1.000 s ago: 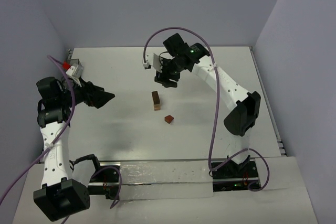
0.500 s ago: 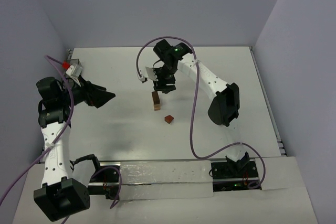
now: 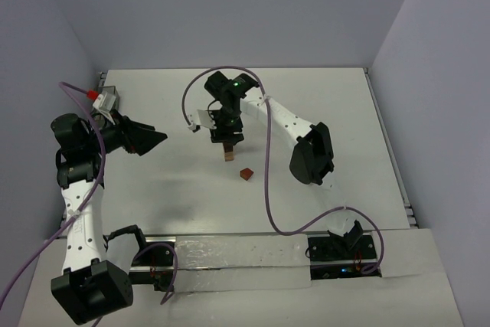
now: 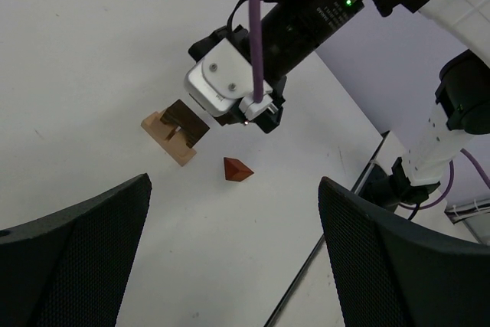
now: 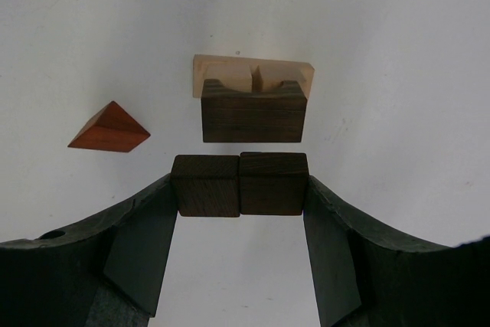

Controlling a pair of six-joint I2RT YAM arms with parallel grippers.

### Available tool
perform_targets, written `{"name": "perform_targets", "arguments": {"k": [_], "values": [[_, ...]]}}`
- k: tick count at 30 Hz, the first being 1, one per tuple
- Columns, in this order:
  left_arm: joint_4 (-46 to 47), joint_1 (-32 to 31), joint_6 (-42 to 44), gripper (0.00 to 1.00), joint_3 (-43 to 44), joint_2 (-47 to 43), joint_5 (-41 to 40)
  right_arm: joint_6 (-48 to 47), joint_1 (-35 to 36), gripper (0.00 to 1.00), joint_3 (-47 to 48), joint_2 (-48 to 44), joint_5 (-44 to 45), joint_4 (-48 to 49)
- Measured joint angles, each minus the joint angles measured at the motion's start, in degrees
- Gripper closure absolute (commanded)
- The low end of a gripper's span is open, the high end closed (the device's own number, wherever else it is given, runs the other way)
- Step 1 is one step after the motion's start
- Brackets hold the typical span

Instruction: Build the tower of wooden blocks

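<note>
Right wrist view showed the right pincer (image 5: pixel 239 189) clenched on two dark brown cubes (image 5: pixel 273 183), pressed side by side between its fingers and held off the tabletop (image 3: pixel 344 112). Just beyond them stood the wood block tower (image 5: pixel 253 109): a light tan block (image 5: pixel 253 73) at the bottom and a dark brown block (image 5: pixel 253 119) on top of it. From the top external view the tower sat near the middle of the tabletop, directly under the right pincer. A reddish-brown triangular block (image 3: pixel 246 174) lay apart from the tower, slightly nearer and to its right. The left pincer (image 3: pixel 149 140) hung over the left side, jaws spread wide and released, grasping nothing, well apart from the tower.
</note>
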Motion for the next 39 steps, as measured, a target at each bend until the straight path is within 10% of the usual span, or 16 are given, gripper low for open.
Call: {"name": "perform_targets", "arguments": {"k": [39], "values": [[3.0,1.9,-3.7,0.05,-0.1,-0.2,1.8,6.1,1.2,0.50,3.7,4.7,4.8,1.7]]}}
